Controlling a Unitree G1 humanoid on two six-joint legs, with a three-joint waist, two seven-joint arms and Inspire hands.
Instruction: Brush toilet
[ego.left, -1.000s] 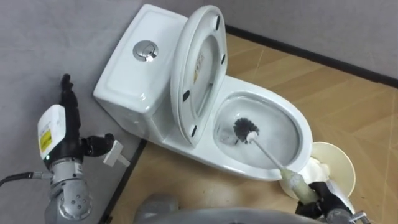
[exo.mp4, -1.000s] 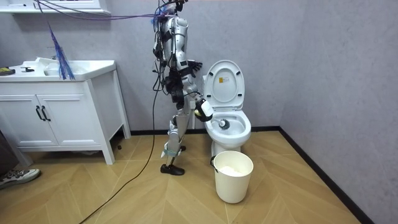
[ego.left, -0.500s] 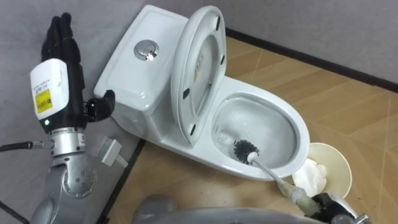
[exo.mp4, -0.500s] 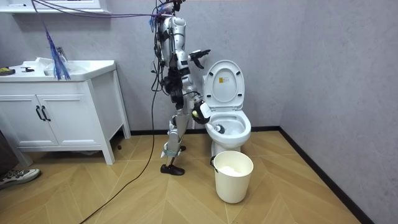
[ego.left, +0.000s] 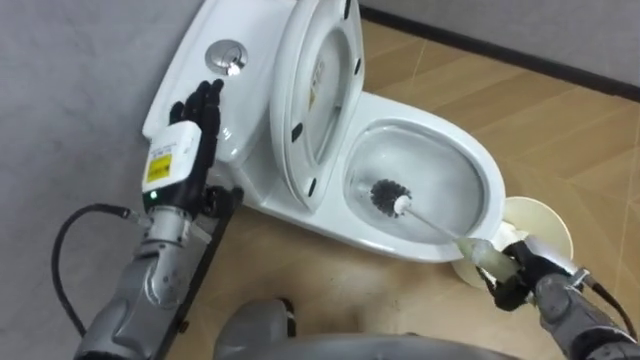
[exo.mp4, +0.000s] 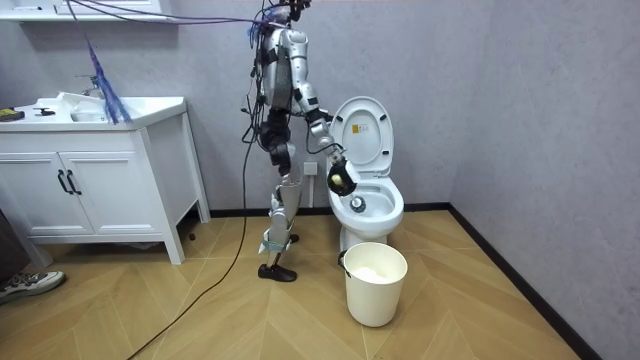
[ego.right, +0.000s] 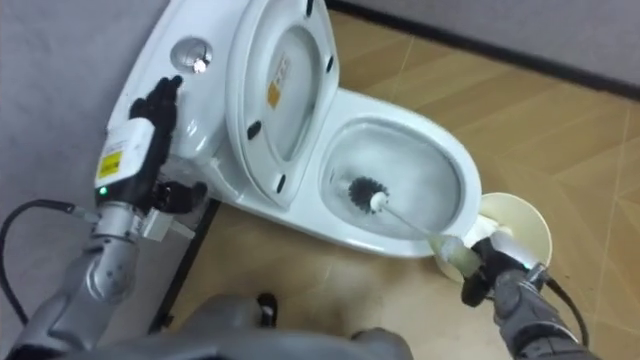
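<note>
A white toilet (ego.left: 487, 190) stands with its lid (ego.left: 318, 95) raised against the tank (ego.left: 180, 72). A toilet brush with a dark bristle head (ego.left: 388, 197) sits inside the bowl, its white handle (ego.left: 435, 228) slanting down to the right. My right hand (ego.left: 508, 277) is shut on the handle's end just outside the bowl's front rim. My left hand (ego.left: 192, 125) lies over the tank top with straight fingers, its fingertips just short of the round chrome flush button (ego.left: 227, 55). In the room view I stand beside the toilet (exo.mp4: 372, 200), leaning toward it.
A cream bucket (ego.left: 545, 222) with white material inside stands on the wood floor in front of the bowl, close to my right hand. Grey wall runs behind the tank. A white vanity cabinet (exo.mp4: 100, 175) stands off at the room view's left.
My left hand has swung from beside the tank onto its top, toward the flush button. The brush head has shifted a little farther into the bowl. The head camera has also moved.
</note>
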